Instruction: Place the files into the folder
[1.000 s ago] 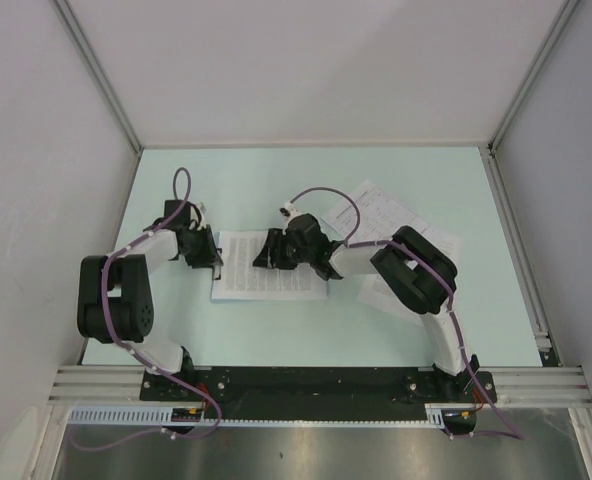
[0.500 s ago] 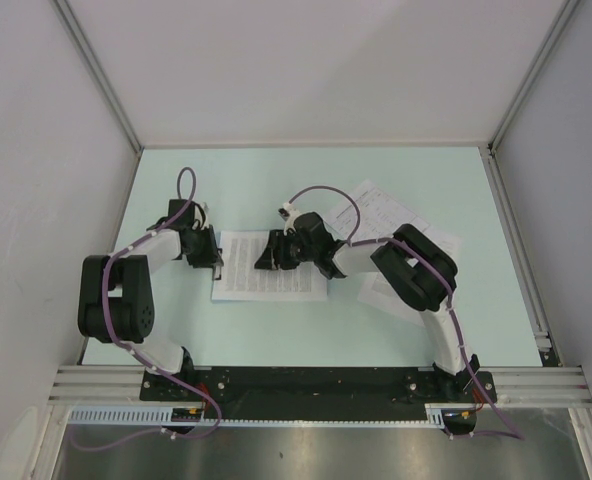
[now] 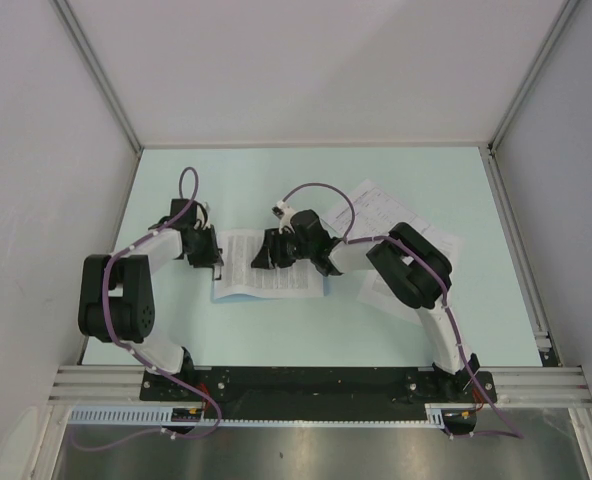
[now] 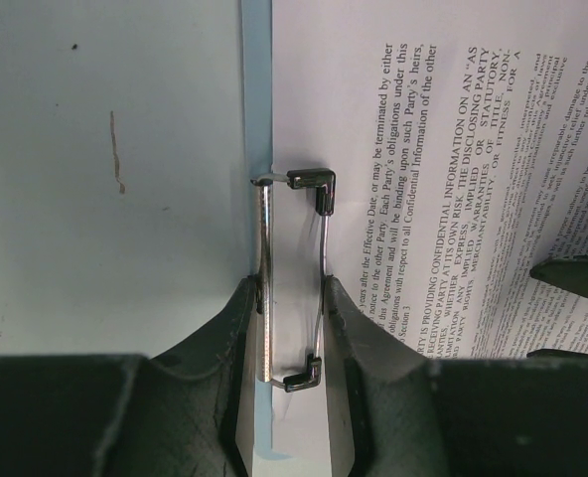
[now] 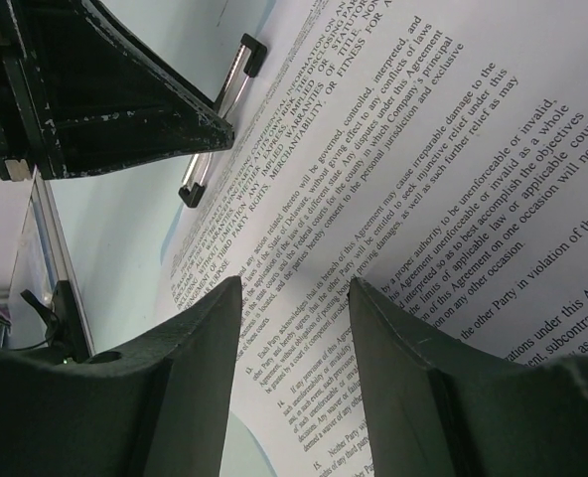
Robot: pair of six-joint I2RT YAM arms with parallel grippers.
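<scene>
A printed sheet point(image 3: 276, 275) of the files lies on the light-blue folder point(image 4: 257, 99), which shows only as a thin strip along the sheet's edge. My left gripper point(image 4: 292, 286) is shut on the folder's silver wire clip point(image 4: 292, 238), its fingers pressing both sides; it sits at the sheet's left end point(image 3: 216, 258). My right gripper point(image 5: 294, 286) is open, fingers astride the sheet's text point(image 5: 423, 169), low over its middle point(image 3: 263, 255). The sheet bows upward there. The clip point(image 5: 215, 109) also shows in the right wrist view.
More loose printed sheets point(image 3: 381, 210) lie at the right, partly under the right arm point(image 3: 411, 270). The pale green table point(image 3: 276, 180) is walled by white panels at the left, back and right. The arms' base rail point(image 3: 316, 380) runs along the near edge.
My right gripper has moved slightly left and farther back over the sheet. The sheet's right end has shifted a little toward the clip. My left gripper stays on the clip.
</scene>
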